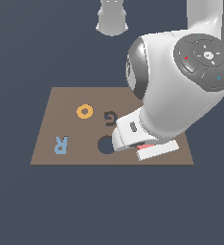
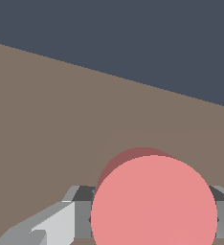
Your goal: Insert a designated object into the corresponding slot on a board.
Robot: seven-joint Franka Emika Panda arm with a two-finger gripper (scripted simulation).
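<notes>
Disc [image 2: 154, 201], pink-red and round, fills the near part of the wrist view, sitting between the two grey fingers [image 2: 61, 222] of the gripper [image 2: 152, 217], which press against its opposite edges, so the gripper is clamped on the disc. Behind the disc in that view lies bare brown board [image 2: 61, 119], and beyond it dark background.

In the exterior view only a thin red sliver of the disc [image 1: 147, 146] shows under the white hand of the arm [image 1: 171, 91], low over the board's [image 1: 51, 153] near edge, toward the exterior view's right. The round dark slot [image 1: 104, 145] is just beside the gripper [image 1: 145, 147], on the exterior view's left of it, partly overlapped by the white hand. The disc is not in the slot.

Further out on the board lie a dark G-shaped cutout [image 1: 111, 117] behind the slot, an orange ring [image 1: 84, 111] farther to the exterior view's left, and a light blue letter R [image 1: 61, 144] near the left corner.
</notes>
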